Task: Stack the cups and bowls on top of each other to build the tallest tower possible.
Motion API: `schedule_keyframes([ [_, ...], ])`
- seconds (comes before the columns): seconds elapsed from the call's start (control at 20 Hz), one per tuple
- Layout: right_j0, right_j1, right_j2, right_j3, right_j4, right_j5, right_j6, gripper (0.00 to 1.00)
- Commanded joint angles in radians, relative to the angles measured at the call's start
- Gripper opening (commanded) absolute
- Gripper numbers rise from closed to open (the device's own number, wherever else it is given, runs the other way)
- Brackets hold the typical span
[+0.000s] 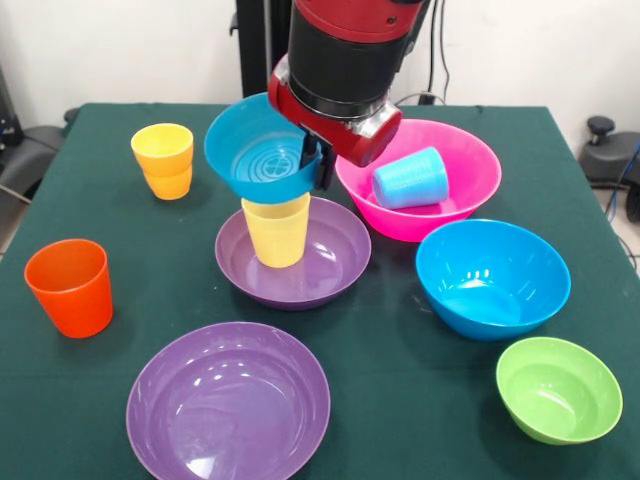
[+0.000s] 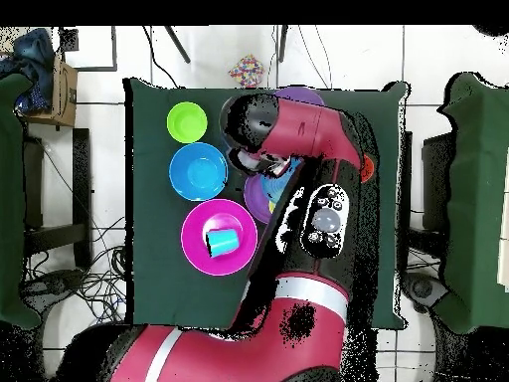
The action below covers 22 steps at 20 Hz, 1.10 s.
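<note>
Gripping small blue bowl (image 1: 262,150) above cup (image 1: 276,230)

Sawyer arm (image 1: 345,60): glossy red shell over black cylindrical joints, silver ring at the wrist, black gripper (image 1: 322,165) below.

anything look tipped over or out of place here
Yes: the light blue plastic cup lies on its side inside the big pink plastic bowl, while the other cups stand upright. The small blue bowl in the gripper is tilted.
</note>
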Motion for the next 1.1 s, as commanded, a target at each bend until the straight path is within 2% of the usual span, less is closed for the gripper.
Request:
schedule_keyframes([
  [0.05, -0.032, 0.032, 0.1, -0.05, 0.008, 0.088, 0.018, 0.0],
  [0.5, -0.047, 0.048, 0.104, -0.063, 0.002, 0.061, -0.004, 0.0],
  [1.1, -0.025, 0.035, 0.086, -0.053, -0.002, 0.065, 0.025, 0.0],
])
